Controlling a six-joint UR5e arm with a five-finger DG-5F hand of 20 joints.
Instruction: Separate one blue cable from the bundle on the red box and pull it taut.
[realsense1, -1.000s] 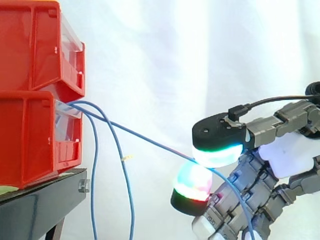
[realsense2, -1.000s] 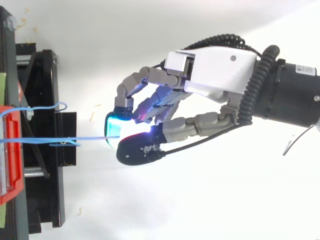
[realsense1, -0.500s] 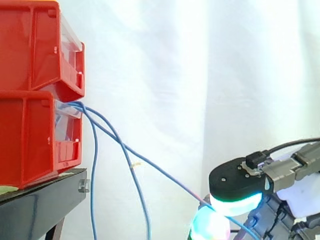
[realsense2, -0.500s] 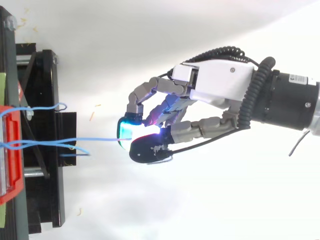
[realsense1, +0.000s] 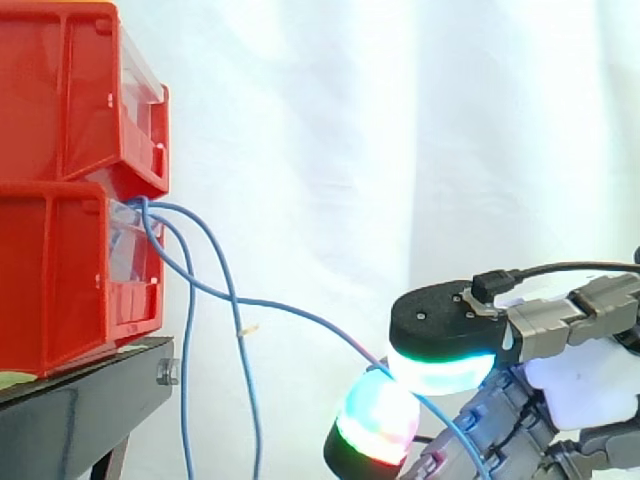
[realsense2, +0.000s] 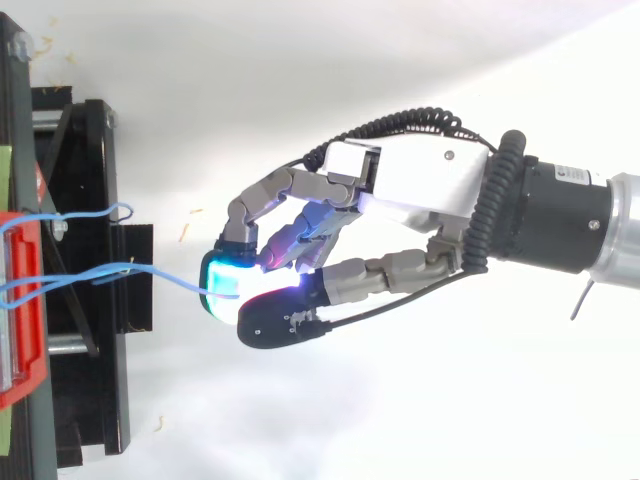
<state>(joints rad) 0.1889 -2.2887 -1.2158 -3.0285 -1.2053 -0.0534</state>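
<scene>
Robot hand (realsense2: 420, 185) reaching in from the right and pinching one blue cable (realsense1: 290, 308) between its thumb pad (realsense1: 437, 365), which glows green and white, and a finger pad (realsense1: 375, 420) glowing green and red. The other fingers are curled beside the pinch.

In the side view two red bins are stacked at the left edge, the upper red bin (realsense1: 60, 90) on the lower red bin (realsense1: 60, 280), and both sit on a black stand (realsense1: 90, 400). The cables leave the front lip of the lower bin where the two bins meet. The pinched cable drops from that lip and bends into a shallow sagging curve. It crosses the open space to the pads, then runs on down past the fingers towards the bottom edge. It is slack, not straight. Two other blue cables (realsense1: 186, 400) hang from the same lip, close to the front edge of the stand and well apart from the hand.

The hand sits low at the right of the side view, and the bottom and right edges cut it off. Between the fingertips and the front edge of the stand is a wide stretch crossed only by cables, with the white curtain (realsense1: 350, 150) behind it.

From above, the pinched cable runs in a gentle wave from the bin at the left edge, over the stand, to the glowing pads. Pale, bare ground lies above, below and to the left of the hand. The arm fills the space to its right.
</scene>
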